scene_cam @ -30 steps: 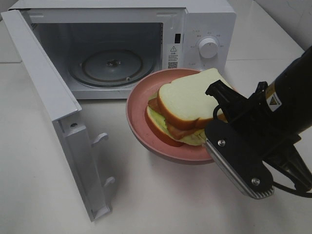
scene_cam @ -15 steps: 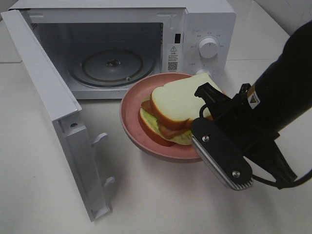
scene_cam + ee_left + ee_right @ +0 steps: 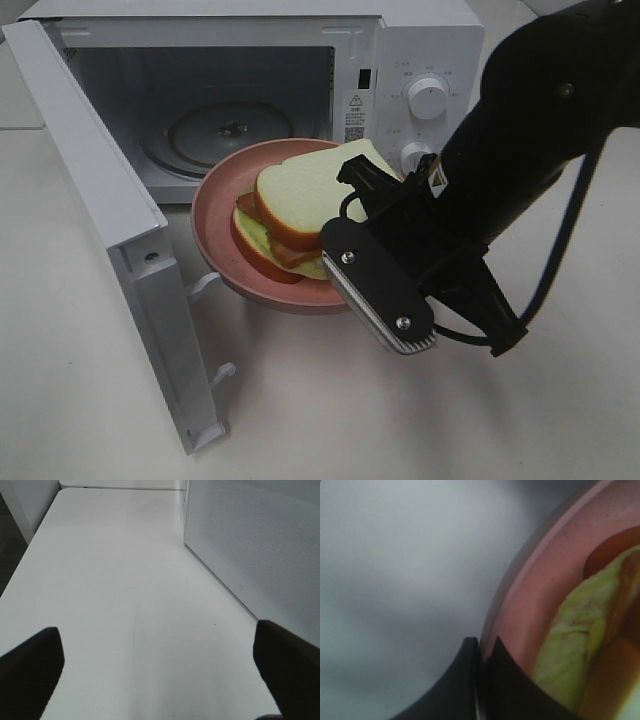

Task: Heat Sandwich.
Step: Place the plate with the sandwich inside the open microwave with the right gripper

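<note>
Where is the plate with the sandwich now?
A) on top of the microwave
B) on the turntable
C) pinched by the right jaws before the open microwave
C: the right jaws close on the plate rim, with the sandwich on it, outside the microwave; the turntable is bare.

The sandwich (image 3: 305,195) is built of square white-bread slices with a tan crust. Its top slice lies roughly flat, pale face up, and sits offset from the lower slice. The layers therefore show along the near-left side: yellowish-green leafy filling and a reddish-brown layer. The sandwich lies whole on a round pink plate (image 3: 212,215), toward the plate's right half, so the left part of the plate is bare. Plate and sandwich are just in front of the open cavity of the microwave (image 3: 430,45). The right wrist view shows the filling (image 3: 575,645) close up, crinkled and pale green, beside the plate's inner wall.
</note>
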`<action>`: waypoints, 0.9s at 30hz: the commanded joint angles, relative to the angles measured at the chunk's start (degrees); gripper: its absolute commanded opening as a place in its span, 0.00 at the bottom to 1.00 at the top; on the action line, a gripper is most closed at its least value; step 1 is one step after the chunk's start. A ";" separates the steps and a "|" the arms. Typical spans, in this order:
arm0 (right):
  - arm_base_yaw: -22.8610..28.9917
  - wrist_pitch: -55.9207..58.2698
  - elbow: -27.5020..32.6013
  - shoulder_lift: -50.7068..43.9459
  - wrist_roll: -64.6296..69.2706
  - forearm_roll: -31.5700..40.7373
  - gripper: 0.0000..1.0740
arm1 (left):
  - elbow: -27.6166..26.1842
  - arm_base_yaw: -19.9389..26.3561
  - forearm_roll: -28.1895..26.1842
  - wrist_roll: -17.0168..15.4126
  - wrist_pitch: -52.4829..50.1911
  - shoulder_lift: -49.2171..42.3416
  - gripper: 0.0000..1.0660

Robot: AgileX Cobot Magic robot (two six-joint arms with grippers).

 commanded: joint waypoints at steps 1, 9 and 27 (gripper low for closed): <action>0.17 -1.49 -2.35 1.83 -0.46 0.63 0.00 | 0.00 0.34 -0.29 -0.06 -0.57 -1.09 0.92; 0.17 -1.15 -7.85 6.70 -0.46 2.86 0.00 | 0.00 0.34 -0.29 -0.06 -0.57 -1.09 0.92; 0.17 4.13 -19.42 15.64 -0.46 1.55 0.00 | 0.00 0.34 -0.29 -0.06 -0.57 -1.09 0.92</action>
